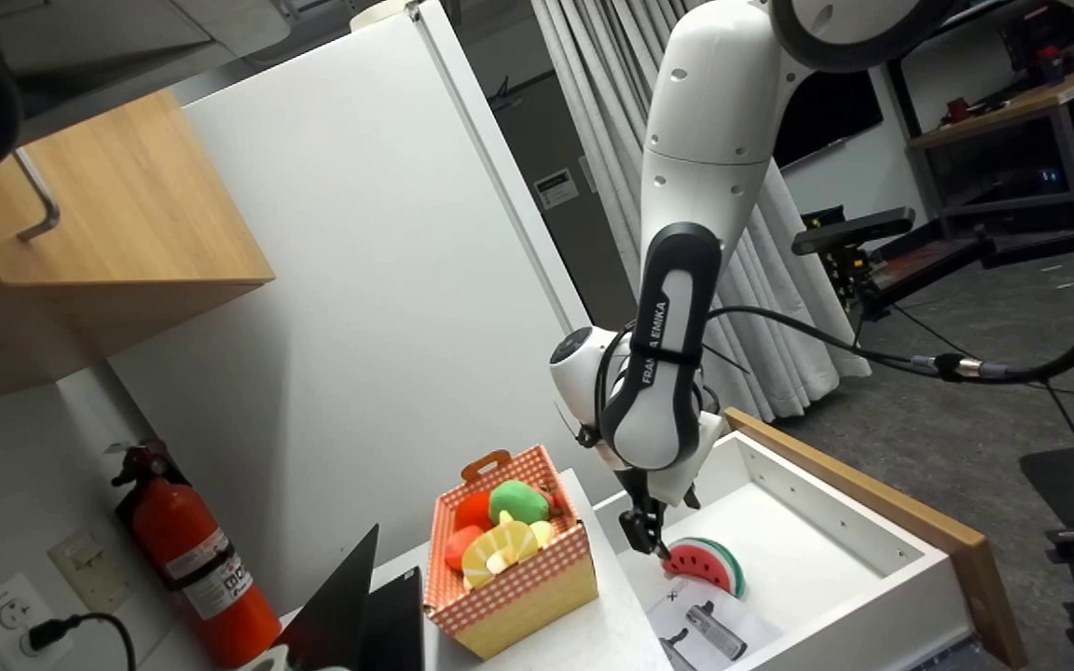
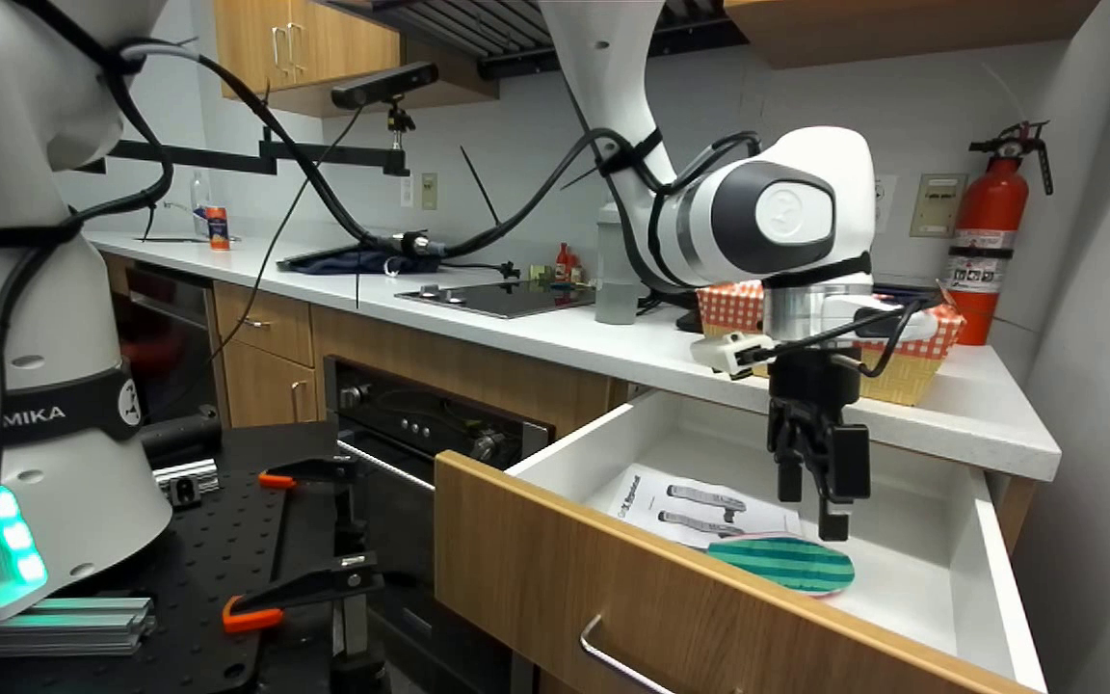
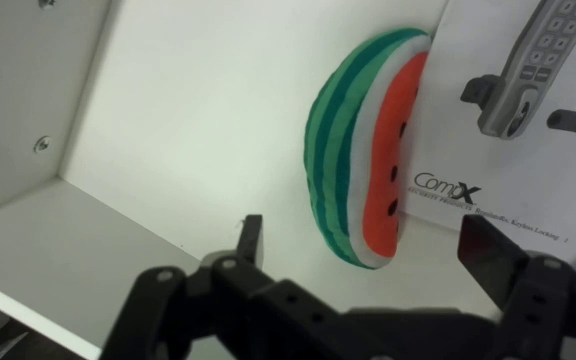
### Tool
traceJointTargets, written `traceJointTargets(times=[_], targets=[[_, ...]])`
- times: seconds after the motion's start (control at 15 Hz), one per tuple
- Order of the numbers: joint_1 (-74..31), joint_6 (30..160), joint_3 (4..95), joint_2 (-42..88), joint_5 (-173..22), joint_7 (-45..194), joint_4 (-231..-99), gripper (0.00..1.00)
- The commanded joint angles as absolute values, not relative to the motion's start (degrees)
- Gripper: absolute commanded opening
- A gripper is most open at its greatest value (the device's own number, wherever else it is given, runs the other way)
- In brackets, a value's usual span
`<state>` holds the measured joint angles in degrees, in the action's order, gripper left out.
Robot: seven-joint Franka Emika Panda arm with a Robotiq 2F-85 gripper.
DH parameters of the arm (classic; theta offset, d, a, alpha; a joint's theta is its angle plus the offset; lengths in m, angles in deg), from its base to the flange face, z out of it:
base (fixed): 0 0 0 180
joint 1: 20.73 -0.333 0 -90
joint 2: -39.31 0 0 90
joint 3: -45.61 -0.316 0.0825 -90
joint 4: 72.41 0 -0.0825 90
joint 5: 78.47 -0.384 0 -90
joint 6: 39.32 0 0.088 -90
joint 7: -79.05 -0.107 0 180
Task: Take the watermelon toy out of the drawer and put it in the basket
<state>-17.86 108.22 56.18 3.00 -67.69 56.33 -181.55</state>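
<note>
Black two-finger gripper (image 3: 363,235) hangs fingers-down, spread wide; wrist view has its dark fingertips (image 3: 254,237) well apart. Just below, seen thru that gap: small half-round watermelon toy (image 3: 360,150), red flesh w/ black seeds, white band, dk/lt green striped rind. It lies on the floor of the large shallow white rectangular drawer (image 2: 603,578), light wood front, pulled out under gripper. Can't tell if a fingertip touches the toy. Also under gripper, right beside toy: white printed sheet (image 3: 523,175) w/ grey lock pics & "CompX" lettering; toy's red face runs along the sheet's edge, unclear if it overlaps.

Above gripper: white jointed robot arm (image 1: 705,186). Beyond gripper, opp. side from the wood front: white counter (image 2: 989,424), w/ small rectangular basket (image 1: 537,596) on top, orange-red/white check w/ yellowish patterned side. In it: round green toy fruit (image 1: 518,501), red toy fruit (image 1: 473,510), yellow fruit slice (image 1: 479,559). Past basket, farther from gripper: black laptop (image 1: 397,623), partly out of frame, & red fire extinguisher (image 2: 986,231), seen in both exterior views. Other way along counter from gripper: flat black cooktop (image 2: 502,301).
</note>
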Motion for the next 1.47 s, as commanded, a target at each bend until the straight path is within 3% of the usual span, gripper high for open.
traceJointTargets(times=[0.0, 1.4], targets=[[-19.8, 106.5, 58.2, -0.4, -69.2, 55.5, -177.1, 1.00], [-19.8, 99.1, 58.3, -2.2, -69.7, 56.1, -172.8, 1.00]])
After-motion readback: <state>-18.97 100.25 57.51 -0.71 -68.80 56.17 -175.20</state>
